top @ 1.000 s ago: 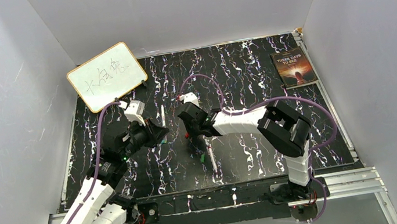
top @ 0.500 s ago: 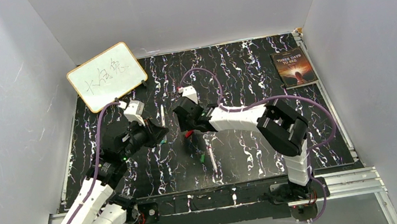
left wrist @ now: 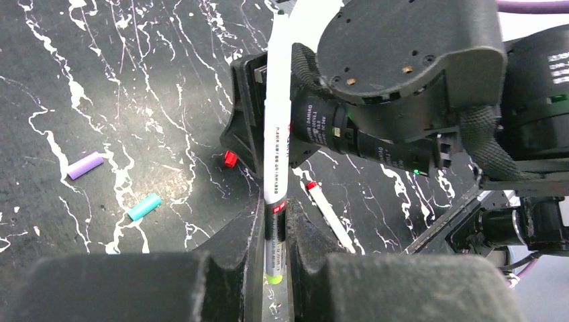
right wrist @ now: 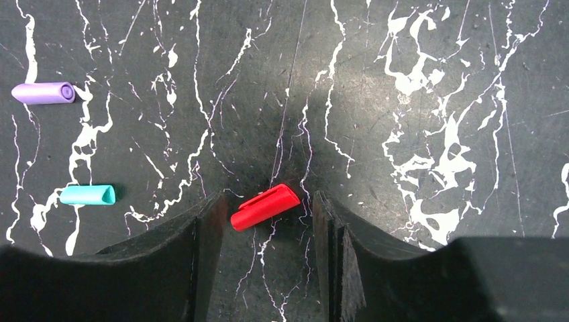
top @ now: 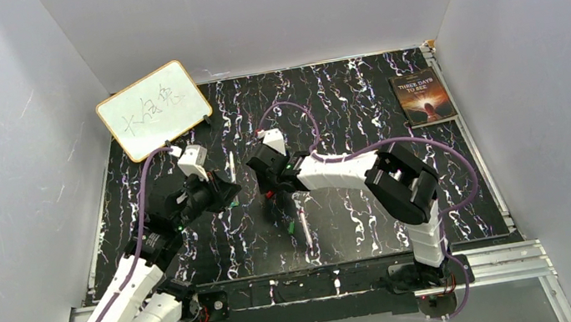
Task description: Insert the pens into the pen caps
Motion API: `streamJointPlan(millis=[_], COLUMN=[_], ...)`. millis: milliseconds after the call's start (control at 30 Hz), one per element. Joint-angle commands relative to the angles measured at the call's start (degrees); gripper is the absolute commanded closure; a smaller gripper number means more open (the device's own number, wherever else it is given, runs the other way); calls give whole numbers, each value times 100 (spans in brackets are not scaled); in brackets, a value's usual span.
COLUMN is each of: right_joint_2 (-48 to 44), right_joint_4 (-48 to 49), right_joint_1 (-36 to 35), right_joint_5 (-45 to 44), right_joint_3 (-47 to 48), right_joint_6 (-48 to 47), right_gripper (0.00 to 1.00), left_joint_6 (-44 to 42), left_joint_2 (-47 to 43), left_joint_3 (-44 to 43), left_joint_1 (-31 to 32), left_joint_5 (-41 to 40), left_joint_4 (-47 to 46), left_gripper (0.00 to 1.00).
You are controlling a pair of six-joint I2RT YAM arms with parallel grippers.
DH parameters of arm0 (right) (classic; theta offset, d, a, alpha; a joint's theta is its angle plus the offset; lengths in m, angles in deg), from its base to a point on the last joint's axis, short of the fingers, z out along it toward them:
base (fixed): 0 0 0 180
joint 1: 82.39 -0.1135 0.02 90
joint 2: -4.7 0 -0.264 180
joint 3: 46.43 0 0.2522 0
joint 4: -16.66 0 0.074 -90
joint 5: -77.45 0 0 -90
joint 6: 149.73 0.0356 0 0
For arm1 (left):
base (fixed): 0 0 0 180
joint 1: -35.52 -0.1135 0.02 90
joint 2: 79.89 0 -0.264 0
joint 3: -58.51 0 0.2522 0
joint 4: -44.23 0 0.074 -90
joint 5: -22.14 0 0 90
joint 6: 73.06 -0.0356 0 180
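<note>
Between the open fingers of the right gripper (right wrist: 268, 231) (it holds nothing) a red cap (right wrist: 265, 206) lies on the table (right wrist: 436, 80). A teal cap (right wrist: 87, 194) and a purple cap (right wrist: 43, 92) lie well off to one side. The left gripper (left wrist: 274, 231) squeezes a white pen (left wrist: 276, 134) tight.

A whiteboard (top: 154, 109) with handwriting sits at the ten o'clock corner of the black, white-veined desk (top: 372, 199), and a dark book (top: 423, 97) lies flat at two o'clock. Reaching in from seven o'clock, the left tool (top: 228, 193) hangs near the middle, with a thin white pen (top: 232, 166) running from its tip toward twelve o'clock. Just at its three o'clock, the right tool (top: 269, 187) points down over a red cap (top: 269, 194), and at six o'clock of that a second pen (top: 306, 227) lies with a small green cap (top: 292, 228) just beside it.
</note>
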Motion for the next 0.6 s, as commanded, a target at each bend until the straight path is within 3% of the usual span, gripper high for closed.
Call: streamJointPlan(millis=[0,567], right_joint_2=[66,249], right_joint_4=[-99,-6], right_joint_1=[-29,-29], right_joint_5=[-238,47], right_joint_3=[160,134], right_joint_6=[155,434], right_gripper=[52,59], left_joint_6=[-53,-69], left_joint_2=[83,22], left_joint_3=[-112,-105], left_joint_1=[-9,-9], left_joint_5=[-132,-96], left_joint_4=[144,189], left_gripper=[100,100])
